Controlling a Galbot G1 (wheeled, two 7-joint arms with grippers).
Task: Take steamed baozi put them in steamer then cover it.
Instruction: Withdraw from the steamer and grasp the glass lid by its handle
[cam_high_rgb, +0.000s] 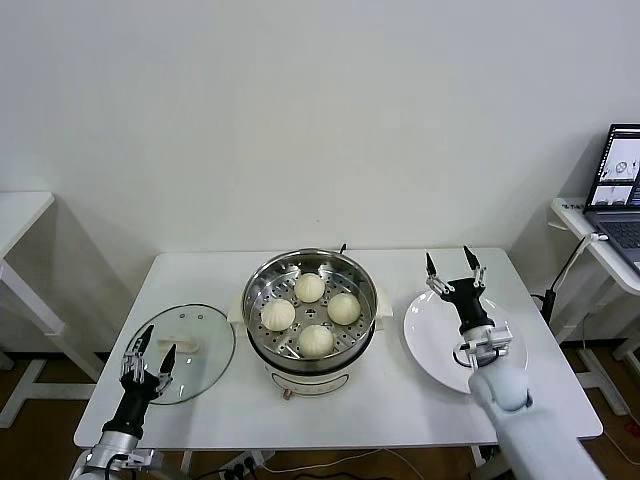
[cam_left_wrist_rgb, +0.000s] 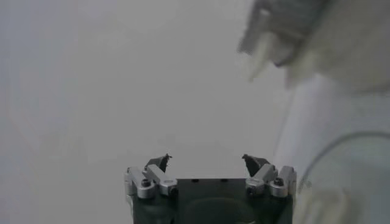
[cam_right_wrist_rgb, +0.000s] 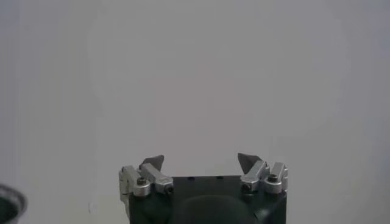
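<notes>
Steel gleamed at the centre of the frame, where the steamer (cam_high_rgb: 310, 312) already held all four buns (cam_high_rgb: 312, 313) on its tray, so you had reached the covering step with the plate (cam_high_rgb: 428, 330) at the right bare. Your glass lid (cam_high_rgb: 188, 338) lay flat on the table (cam_high_rgb: 400, 400) at the lower left, well apart from the pot, with the left gripper (cam_high_rgb: 153, 349) hovering at its near edge, fingers spread and holding nothing; the right gripper (cam_high_rgb: 455, 265) stood over the plate, likewise spread and empty. Next, I judged, you needed the left fingers around the lid's white handle (cam_high_rgb: 189, 347), then a level carry onto the pot's rim.
</notes>
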